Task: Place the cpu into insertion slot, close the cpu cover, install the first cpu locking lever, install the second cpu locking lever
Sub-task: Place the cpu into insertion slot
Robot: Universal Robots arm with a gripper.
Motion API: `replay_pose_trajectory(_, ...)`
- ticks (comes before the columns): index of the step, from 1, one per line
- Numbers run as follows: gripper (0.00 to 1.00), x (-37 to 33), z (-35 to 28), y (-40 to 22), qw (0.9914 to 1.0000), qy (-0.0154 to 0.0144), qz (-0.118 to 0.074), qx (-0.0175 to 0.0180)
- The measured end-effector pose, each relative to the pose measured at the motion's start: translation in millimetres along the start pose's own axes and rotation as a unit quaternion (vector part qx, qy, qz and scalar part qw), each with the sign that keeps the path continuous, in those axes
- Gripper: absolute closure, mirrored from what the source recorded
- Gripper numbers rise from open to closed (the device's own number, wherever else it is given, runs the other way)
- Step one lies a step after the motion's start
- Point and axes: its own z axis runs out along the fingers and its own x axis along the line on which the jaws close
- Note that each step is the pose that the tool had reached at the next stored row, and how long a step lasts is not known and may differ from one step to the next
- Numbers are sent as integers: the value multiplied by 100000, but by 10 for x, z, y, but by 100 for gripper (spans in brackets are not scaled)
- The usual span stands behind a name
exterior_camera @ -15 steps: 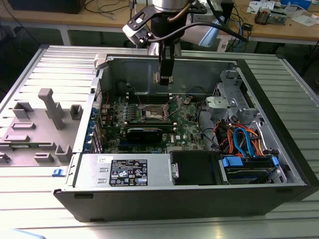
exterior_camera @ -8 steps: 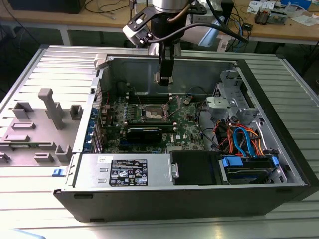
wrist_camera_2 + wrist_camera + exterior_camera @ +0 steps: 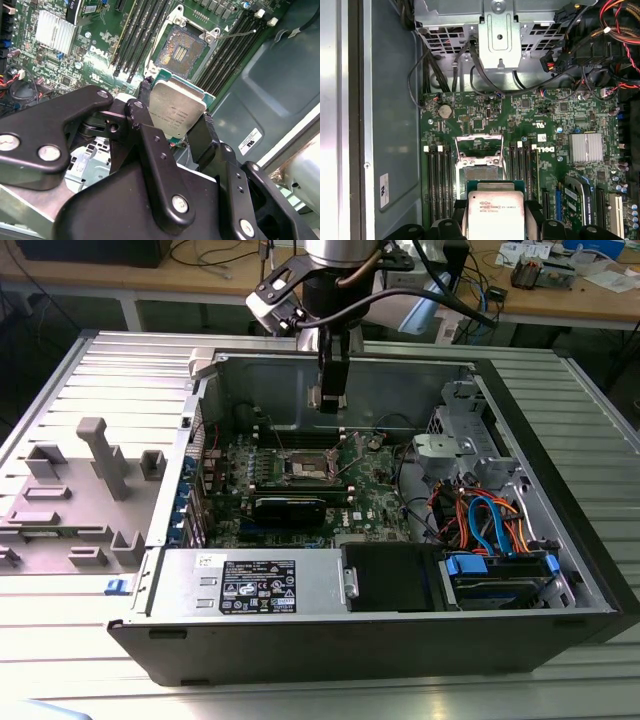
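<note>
My gripper [image 3: 328, 398] hangs inside the open computer case, shut on the cpu [image 3: 175, 112], a flat square chip with a silvery top pinched by two opposite edges between the black fingers [image 3: 145, 92]. In the exterior view the gripper is well above the green board and slightly behind the insertion slot [image 3: 305, 469]. Both wrist views show the dark insertion slot [image 3: 180, 50] bare, just beyond the chip. The cpu [image 3: 494, 212] hides the near edge of the insertion slot [image 3: 480, 173]. The cpu cover [image 3: 479, 146] stands flipped open at the slot's far side. A thin locking lever [image 3: 240, 33] sticks out beside the slot.
Long black memory slots [image 3: 439, 182] flank the socket on both sides. A black graphics card [image 3: 290, 508] and a finned heat sink [image 3: 586, 148] lie on the board. A drive cage with coloured cables [image 3: 485, 515] fills the exterior view's right. A grey fixture [image 3: 95, 480] sits outside the case.
</note>
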Motion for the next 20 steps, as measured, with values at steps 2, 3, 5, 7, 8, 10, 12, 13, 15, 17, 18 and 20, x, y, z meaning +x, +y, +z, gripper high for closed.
replay_pose_trajectory(2, 45, 0, 4, 0, 100000, 0, 1, -3)
replay_pose_trajectory(3, 45, 0, 6, 0, 100000, 1, -1, -3)
replay_pose_trajectory(5, 45, 0, 9, -1, 100000, 0, 1, -3)
replay_pose_trajectory(7, 45, 0, 12, -1, 100000, -1, -2, -1)
replay_pose_trajectory(8, 45, 1, 28, -2, 100000, 1, 1, -1)
replay_pose_trajectory(10, 45, 1, 43, -8, 100000, 1, 5, -3)
replay_pose_trajectory(12, 45, 1, 45, -12, 100000, -1, 4, 0)
replay_pose_trajectory(13, 45, 1, 46, -14, 100000, 1, 0, 0)
replay_pose_trajectory(15, 45, 0, 49, -17, 100000, -4, -1, -10)
replay_pose_trajectory(17, 45, 1, 130, -39, 100000, 0, -3, -1)
replay_pose_trajectory(18, 45, 1, 131, -40, 100000, -2, 2, -2)
replay_pose_trajectory(20, 45, 1, 135, -41, 100000, 1, -1, -2)
